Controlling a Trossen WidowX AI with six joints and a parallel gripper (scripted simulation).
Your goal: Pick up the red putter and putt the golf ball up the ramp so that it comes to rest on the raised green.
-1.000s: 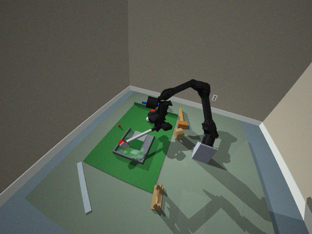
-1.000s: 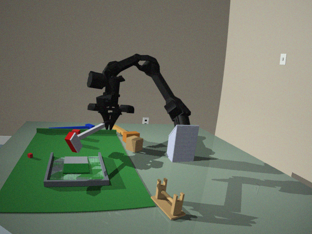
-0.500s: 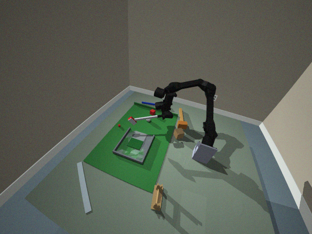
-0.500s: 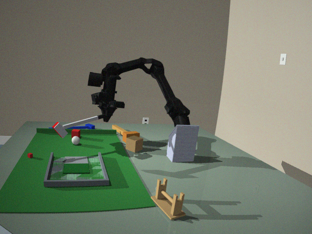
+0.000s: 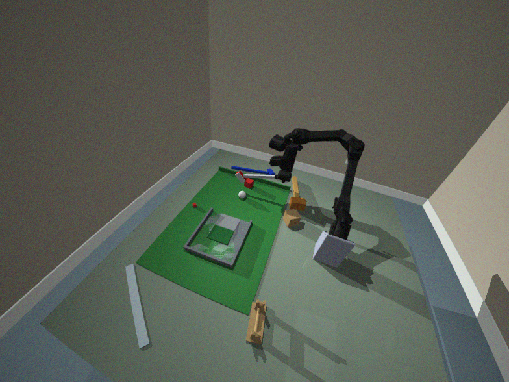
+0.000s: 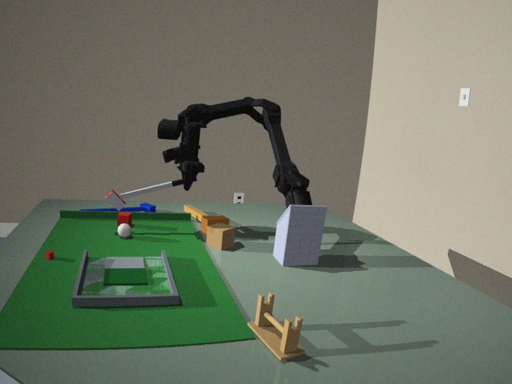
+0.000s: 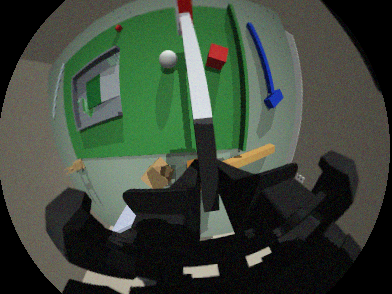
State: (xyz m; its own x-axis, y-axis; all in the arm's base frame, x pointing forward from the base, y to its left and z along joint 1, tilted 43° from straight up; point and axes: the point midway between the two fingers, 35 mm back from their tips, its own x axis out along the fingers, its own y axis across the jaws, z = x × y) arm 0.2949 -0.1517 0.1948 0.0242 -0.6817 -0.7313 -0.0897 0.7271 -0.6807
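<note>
Red putter (image 6: 142,191) held aloft over far end of green mat (image 6: 61,264), head (image 6: 115,199) above red block (image 6: 124,218) and golf ball (image 6: 123,230). Gripper (image 6: 188,181) clamped on dark handle end.

Your risks:
- Head lowers onto red block sitting just behind ball; stroke blocked or ball nudged sideways.
- Swing too hard: ball overshoots raised green (image 6: 125,275).
- Grip at shaft's tip; head may twist on contact.

Long axis near-horizontal, head end drooping slightly, pointing away from gripper across mat's far edge.
</note>
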